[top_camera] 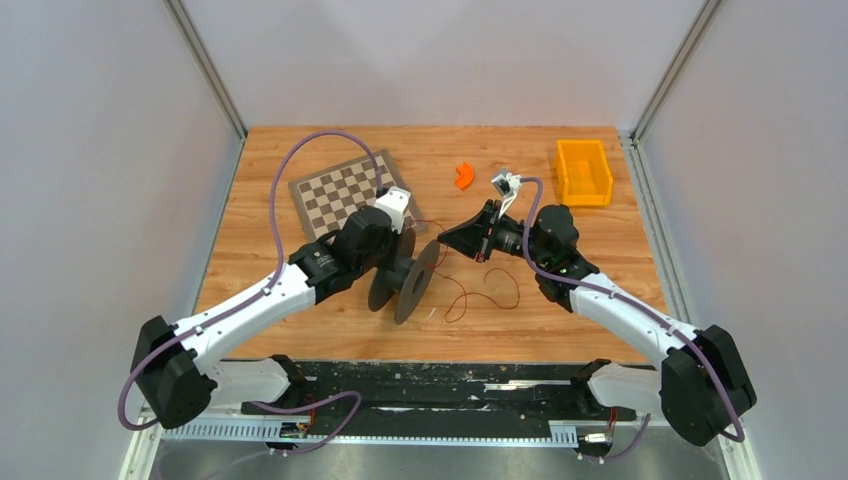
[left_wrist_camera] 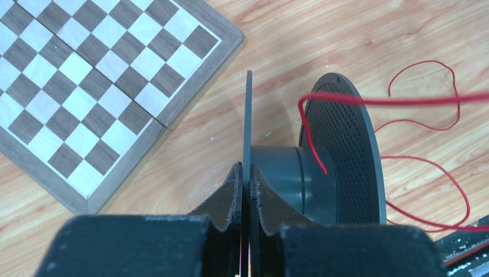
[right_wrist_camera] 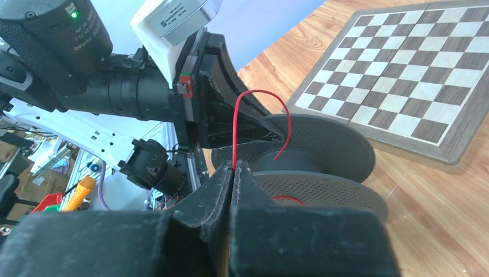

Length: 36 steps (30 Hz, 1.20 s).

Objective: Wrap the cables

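A dark grey spool with two perforated discs stands on edge at the table's middle. My left gripper is shut on the rim of the spool's near disc. The thin red cable lies in loose loops on the wood right of the spool. One end runs up onto the spool's hub. My right gripper is shut on the cable just beside the spool; the cable arcs from its fingertips down to the hub.
An open chessboard lies at the back left, close behind the left gripper. A small orange piece and an orange bin sit at the back right. The black rail runs along the near edge.
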Tool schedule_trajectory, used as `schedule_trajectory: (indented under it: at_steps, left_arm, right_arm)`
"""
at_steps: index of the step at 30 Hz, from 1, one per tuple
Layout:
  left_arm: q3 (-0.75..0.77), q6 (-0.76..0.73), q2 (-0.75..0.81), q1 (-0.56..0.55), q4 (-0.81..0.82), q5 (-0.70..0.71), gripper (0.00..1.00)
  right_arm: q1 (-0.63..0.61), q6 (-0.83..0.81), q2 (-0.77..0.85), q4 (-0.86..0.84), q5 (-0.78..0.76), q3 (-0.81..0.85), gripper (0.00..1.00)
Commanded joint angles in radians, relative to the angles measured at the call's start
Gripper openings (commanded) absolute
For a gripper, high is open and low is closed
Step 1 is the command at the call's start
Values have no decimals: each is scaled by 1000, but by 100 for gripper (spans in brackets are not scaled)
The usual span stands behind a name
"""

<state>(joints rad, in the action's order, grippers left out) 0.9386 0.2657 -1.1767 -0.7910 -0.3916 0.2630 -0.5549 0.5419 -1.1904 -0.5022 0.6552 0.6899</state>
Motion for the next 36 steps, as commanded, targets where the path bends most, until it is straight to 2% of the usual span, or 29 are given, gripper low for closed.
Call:
schedule_trajectory:
  at_steps: [1, 4, 10, 16, 19, 25, 30, 33, 36]
  left_arm:
    - [70, 1, -23, 9, 82, 25, 14]
    - [102, 12, -32, 20, 49, 25, 32]
    - [122, 42, 57, 65, -25, 33, 58]
    - [65, 107, 216, 134, -63, -56, 65]
    - [-30, 125, 334, 136, -44, -121, 72]
    - [-241, 188, 450, 136, 67, -230, 74]
    - [-279, 176, 413, 136, 137, -278, 71]
    - [-304, 175, 394, 136, 164, -275, 63]
    - [-320, 172, 365, 136, 186, -266, 59]
  right_arm:
    - [2, 45, -3, -84, 25, -15, 0]
    - [1, 58, -15, -98, 39, -16, 0]
    - [-26, 111, -64, -186, 69, -24, 0]
    - [-69, 177, -132, -283, 100, -17, 0]
    - [-84, 202, -157, -322, 93, -29, 0]
    - [-103, 291, -237, -478, 84, -85, 0]
    - [-112, 322, -270, -559, 76, -118, 0]
    - [-114, 312, -268, -557, 54, -133, 0]
    - [-118, 307, -268, -552, 45, -139, 0]
